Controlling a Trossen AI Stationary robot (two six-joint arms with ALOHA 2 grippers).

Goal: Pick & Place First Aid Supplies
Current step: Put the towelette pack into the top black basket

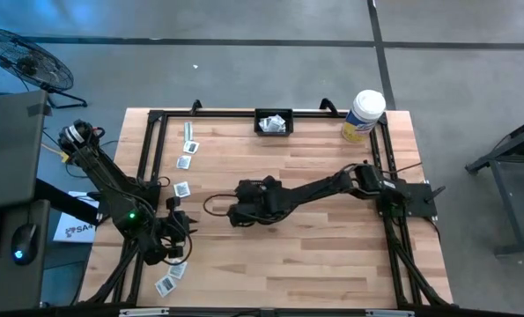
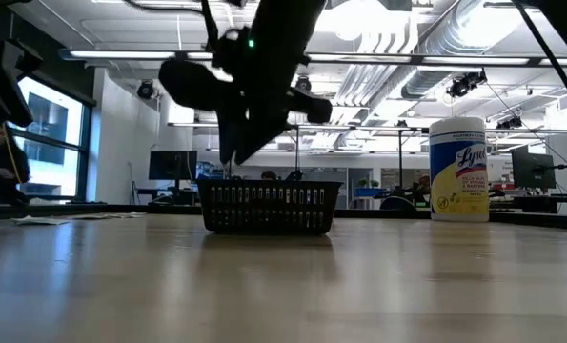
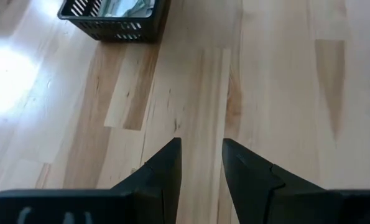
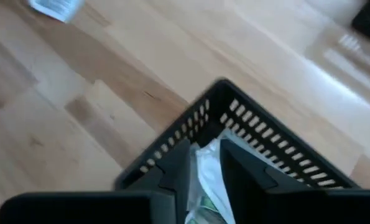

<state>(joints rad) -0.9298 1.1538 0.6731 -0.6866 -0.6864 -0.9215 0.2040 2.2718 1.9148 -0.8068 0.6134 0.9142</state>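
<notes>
My right gripper (image 1: pixel 235 213) (image 4: pixel 206 152) hangs near the table's middle, slanting down over a corner of a black mesh basket (image 4: pixel 234 115), which its own body mostly hides in the high view. Its fingers stand apart, and a white-and-green packet (image 4: pixel 208 183) shows in the gap. My left gripper (image 1: pixel 180 231) (image 3: pixel 201 146) is open above bare wood near the left edge and holds nothing. Several white packets (image 1: pixel 184 162) lie flat on the table's left side, and two more (image 1: pixel 170 278) lie at the near left. My right gripper has the white-and-green packet (image 4: pixel 204 168) below the gap between its fingers, inside the basket. I cannot tell whether either finger touches it.
Another black basket (image 1: pixel 272 123) with packets in it stands at the far edge. To its right stands a white-and-yellow canister (image 1: pixel 363 114) (image 2: pixel 458 170). A black frame (image 1: pixel 152 150) runs around the table. The near right half is bare wood.
</notes>
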